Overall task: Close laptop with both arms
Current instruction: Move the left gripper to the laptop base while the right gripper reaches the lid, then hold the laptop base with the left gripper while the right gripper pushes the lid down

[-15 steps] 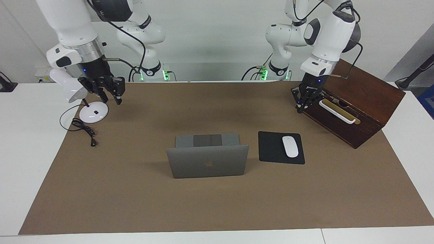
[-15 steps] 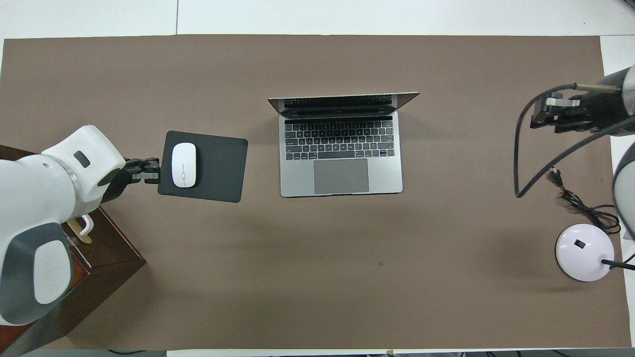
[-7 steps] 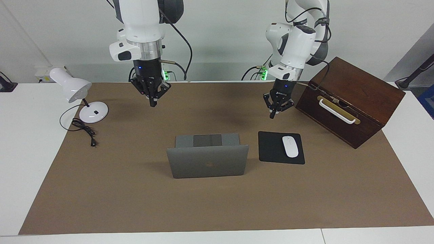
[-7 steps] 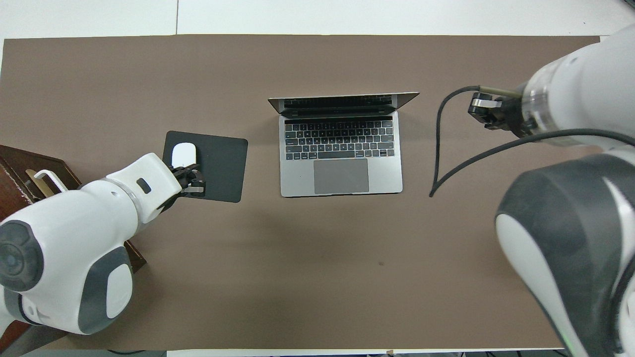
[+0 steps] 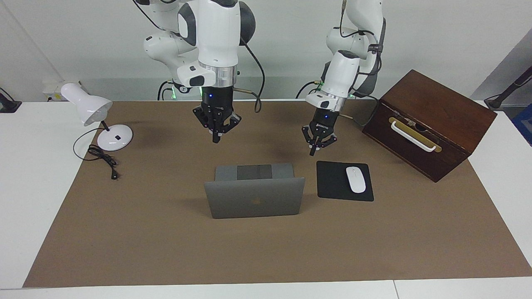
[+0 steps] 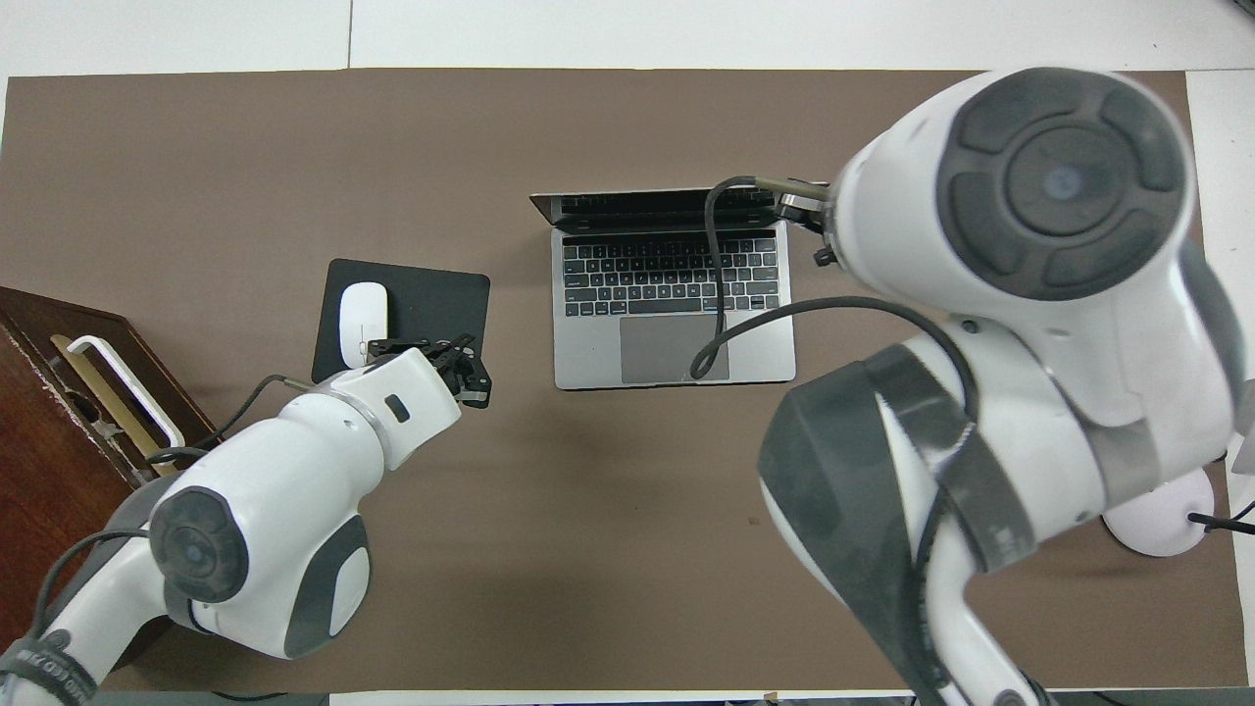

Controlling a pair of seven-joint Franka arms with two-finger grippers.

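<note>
The silver-grey laptop (image 5: 253, 201) stands open in the middle of the brown mat, its lid upright with the logo facing away from the robots. Its keyboard (image 6: 675, 284) shows in the overhead view. My right gripper (image 5: 216, 140) hangs in the air with its fingers together, about over the laptop's edge toward the right arm's end. In the overhead view it is mostly hidden under its own arm. My left gripper (image 5: 312, 153) is also raised with its fingers together. It is over the corner of the mousepad nearest the laptop, as the overhead view (image 6: 469, 380) shows. Neither gripper touches the laptop.
A black mousepad (image 5: 332, 180) with a white mouse (image 5: 355, 179) lies beside the laptop toward the left arm's end. A dark wooden box (image 5: 436, 112) stands nearer to the robots at that end. A white desk lamp (image 5: 87, 109) and its cable (image 5: 104, 160) are at the right arm's end.
Both arms have swung in from the table's ends toward the laptop: the right gripper from the lamp's end, the left gripper from in front of the wooden box. The laptop has not moved.
</note>
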